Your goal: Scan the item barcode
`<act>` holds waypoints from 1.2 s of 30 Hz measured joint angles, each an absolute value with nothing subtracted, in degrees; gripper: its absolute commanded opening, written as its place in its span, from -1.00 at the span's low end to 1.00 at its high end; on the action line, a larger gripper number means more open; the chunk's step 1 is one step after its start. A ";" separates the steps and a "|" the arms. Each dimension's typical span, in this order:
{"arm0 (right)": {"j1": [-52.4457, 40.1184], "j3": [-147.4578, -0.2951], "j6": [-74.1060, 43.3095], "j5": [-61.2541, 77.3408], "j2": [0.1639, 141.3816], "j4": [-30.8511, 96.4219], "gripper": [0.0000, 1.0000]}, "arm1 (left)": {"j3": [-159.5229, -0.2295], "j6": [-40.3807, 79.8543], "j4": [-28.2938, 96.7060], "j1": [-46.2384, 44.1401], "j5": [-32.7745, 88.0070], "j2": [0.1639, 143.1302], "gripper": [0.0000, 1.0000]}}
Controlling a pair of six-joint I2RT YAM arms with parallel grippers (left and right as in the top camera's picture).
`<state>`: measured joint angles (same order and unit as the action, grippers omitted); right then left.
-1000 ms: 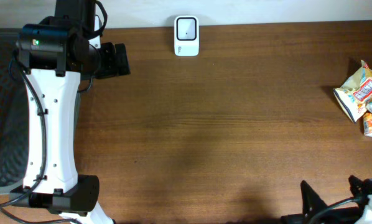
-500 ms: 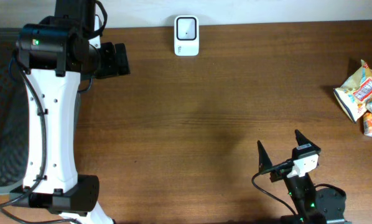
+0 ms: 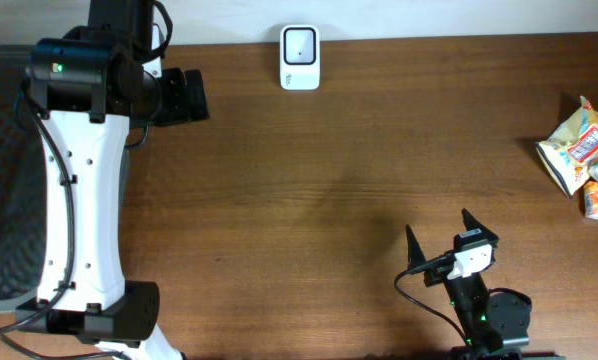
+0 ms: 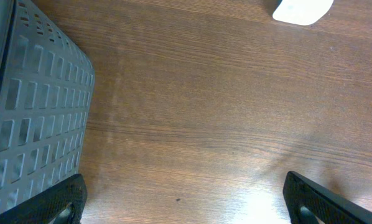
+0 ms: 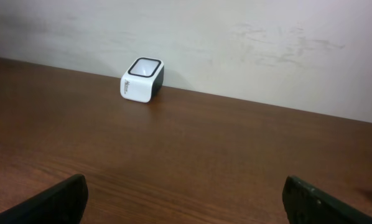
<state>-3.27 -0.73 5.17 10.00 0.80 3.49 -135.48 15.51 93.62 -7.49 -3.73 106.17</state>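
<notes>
Colourful crinkly snack packets [image 3: 582, 150] lie at right edge of wood surface [image 3: 359, 170], fwd-right of my right tool [image 3: 438, 224], nearer than left tool [image 3: 184, 97]; both released & empty. White boxy scanner [image 3: 300, 58] at far edge.

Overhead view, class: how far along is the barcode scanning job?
Done: nothing; the snack packets lie ungripped at far right. In hand: the right claw hangs open and empty, pointed toward the scanner; the left claw is open too. Left: grasp a packet, present its barcode to the scanner.
</notes>
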 measured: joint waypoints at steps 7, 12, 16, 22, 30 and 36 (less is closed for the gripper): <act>-3.27 -0.73 5.17 9.10 0.80 3.62 0.98 | -135.48 15.51 93.62 -7.49 -3.70 106.17 0.98; -3.27 -0.73 5.17 9.10 0.80 3.62 0.97 | -135.48 15.51 93.62 -7.49 -3.73 106.17 0.98; -3.27 -0.73 5.17 9.10 0.80 3.62 0.97 | -135.48 15.51 93.62 -7.49 -3.70 106.17 0.99; -3.27 -0.73 5.19 9.10 0.80 3.62 0.97 | -135.48 15.51 93.62 -7.49 -3.70 106.17 0.98; -3.27 -0.73 5.19 9.10 0.80 3.62 0.97 | -135.48 15.51 96.53 -7.49 -3.38 106.10 0.97; -3.27 -0.75 5.17 9.08 0.67 3.55 0.97 | -118.32 15.53 87.61 -7.49 -3.51 88.23 0.97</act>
<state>-3.27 -0.75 5.17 9.08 0.67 3.55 -118.32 15.53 87.61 -7.49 -3.51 88.23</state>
